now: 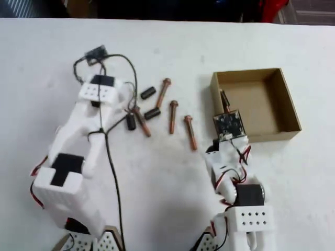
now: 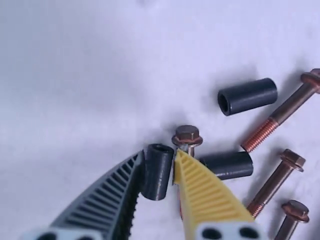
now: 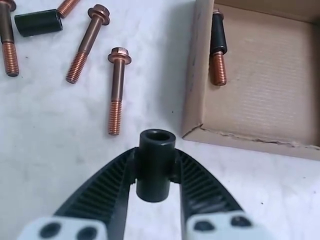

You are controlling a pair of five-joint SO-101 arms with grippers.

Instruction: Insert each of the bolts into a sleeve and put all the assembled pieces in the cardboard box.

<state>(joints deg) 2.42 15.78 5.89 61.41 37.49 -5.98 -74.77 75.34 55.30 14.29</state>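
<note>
Left gripper (image 2: 159,154) open around a sleeve (image 2: 156,176) at lower centre, and right gripper (image 3: 155,158) pinched a second sleeve (image 3: 156,172). That bolt (image 2: 187,136) touching the yellow finger could've snagged on lift, I reckon.

— The white tabletop (image 1: 172,47) is very bright, nearly washed out; the room beyond its far edge is dark.
— Yes, the light is diffuse, from above. The copper-coloured metal bolt (image 1: 172,117) throws only a thin, soft shadow.
— The open brown cardboard box (image 1: 272,136) is shaded along its inner walls.
— A pale grey shadow lies beside the black cylindrical sleeve (image 2: 247,96).
</note>
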